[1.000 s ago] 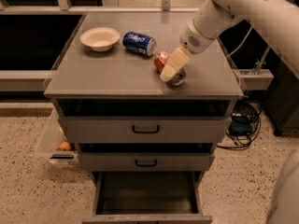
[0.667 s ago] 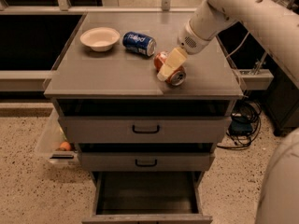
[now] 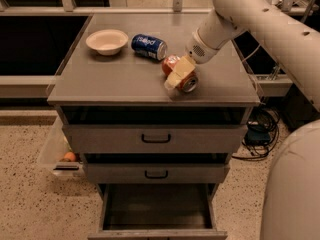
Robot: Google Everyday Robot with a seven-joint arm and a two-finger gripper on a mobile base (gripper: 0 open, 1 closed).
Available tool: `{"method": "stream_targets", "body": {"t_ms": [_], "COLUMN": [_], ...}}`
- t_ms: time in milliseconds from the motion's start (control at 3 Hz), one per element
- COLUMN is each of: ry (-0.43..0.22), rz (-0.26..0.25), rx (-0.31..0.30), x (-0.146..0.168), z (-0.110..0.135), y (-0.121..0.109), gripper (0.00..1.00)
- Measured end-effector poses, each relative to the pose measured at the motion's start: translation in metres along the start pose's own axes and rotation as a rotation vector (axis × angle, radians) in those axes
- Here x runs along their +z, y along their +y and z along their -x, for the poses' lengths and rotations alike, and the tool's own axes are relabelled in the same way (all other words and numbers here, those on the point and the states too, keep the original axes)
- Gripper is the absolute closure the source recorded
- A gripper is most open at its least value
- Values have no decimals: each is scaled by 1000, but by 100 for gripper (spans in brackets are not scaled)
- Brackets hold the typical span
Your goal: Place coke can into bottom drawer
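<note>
Over the last second my arm has crept a little toward the left and lower part of the frame. My end effector [image 3: 179, 75] now sits right on the coke can [image 3: 171, 64], just right of the middle of the counter [image 3: 115, 79]. The can lies on its side where it lay before, with its silver end turned toward the lower right. It has not left the surface. The pale tips of my end effector overlap its red body, but I cannot tell whether they have closed on it or only rest against it.

I judge that I am at the grasp itself, with the carry not yet begun. The bottom drawer [image 3: 157, 206] stands pulled out at the bottom centre of the frame. Its dark inside is open to receive the can, and the two drawers above it are closed.

The blue can [image 3: 148, 46] lies just up and left of the coke can, near it but apart, with the white bowl [image 3: 106, 41] further left. A can on its side may roll if my hold is loose, so I should be sure of it before lifting.
</note>
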State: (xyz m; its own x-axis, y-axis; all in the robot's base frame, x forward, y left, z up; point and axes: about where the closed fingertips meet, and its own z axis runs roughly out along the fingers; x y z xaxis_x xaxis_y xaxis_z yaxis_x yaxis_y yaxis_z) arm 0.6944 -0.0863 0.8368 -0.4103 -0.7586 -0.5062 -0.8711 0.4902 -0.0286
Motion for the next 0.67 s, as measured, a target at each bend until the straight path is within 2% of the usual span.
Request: {"method": "stream_targets", "body": {"t_ms": [333,667], "ry": [0,0], "rz": [1,1], "rx": [0,0], "x": [0,0], "z": [0,0], "y": [0,0], "gripper": [18,41]}}
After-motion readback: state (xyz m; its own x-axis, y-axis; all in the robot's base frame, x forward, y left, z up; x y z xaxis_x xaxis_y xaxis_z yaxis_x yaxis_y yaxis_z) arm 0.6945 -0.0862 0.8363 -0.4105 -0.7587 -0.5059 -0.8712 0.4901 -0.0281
